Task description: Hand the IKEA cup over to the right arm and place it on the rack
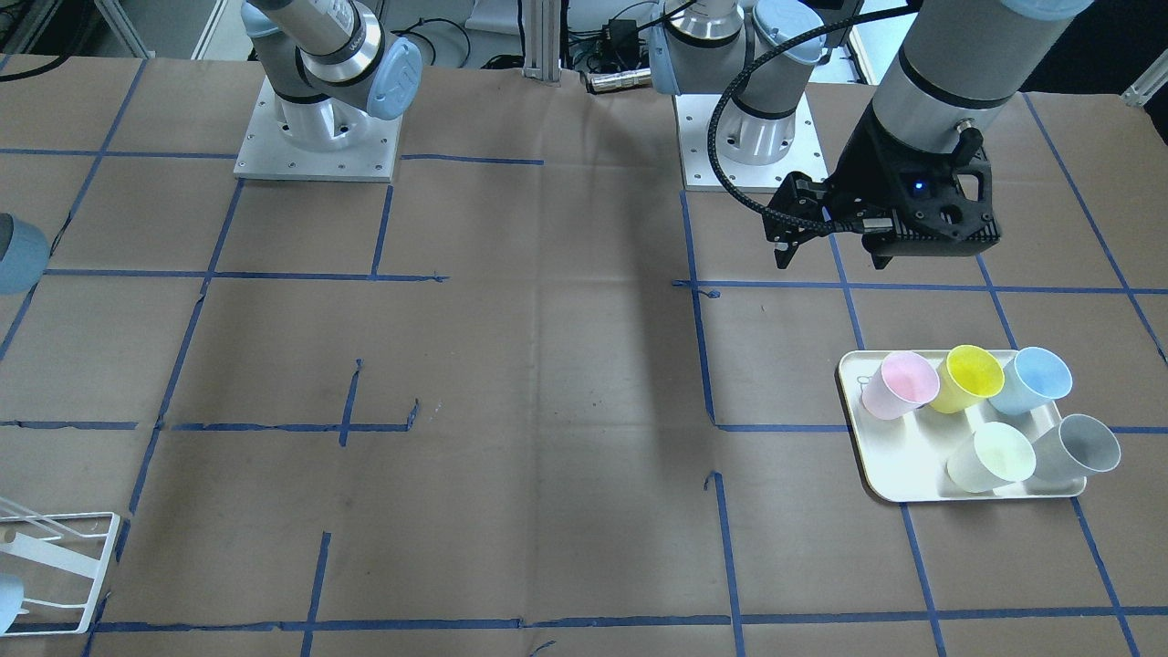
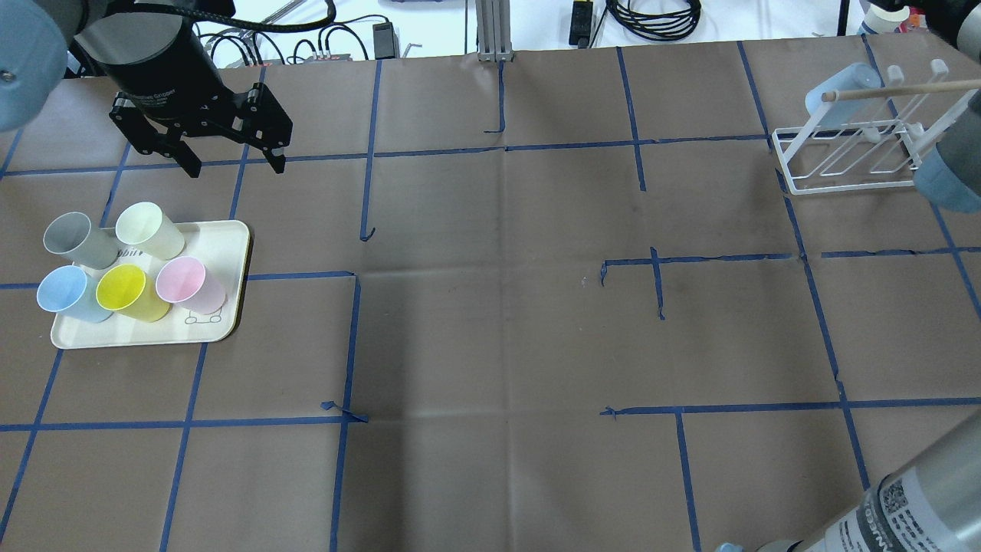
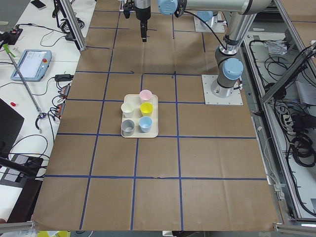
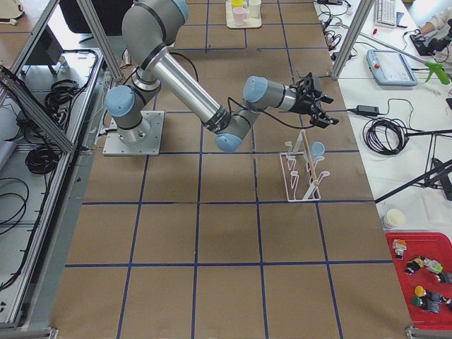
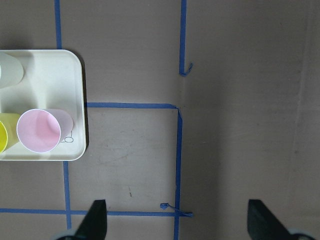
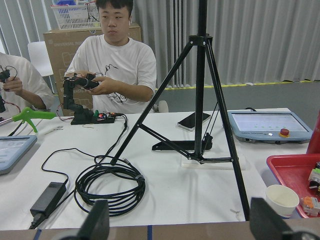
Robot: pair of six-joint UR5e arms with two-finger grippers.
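Note:
Several IKEA cups stand on a cream tray: grey, cream, blue, yellow and pink. My left gripper is open and empty, hovering above the table just beyond the tray; its wrist view shows the pink cup at the left. The white wire rack stands at the far right with a pale blue cup on it. My right gripper is open and empty, held level above the table beside the rack, pointing off the table.
Brown paper with blue tape lines covers the table. The right arm's wrist hangs by the rack. Beyond the table edge are a tripod, cables and seated operators. A wooden stick lies across the rack's top.

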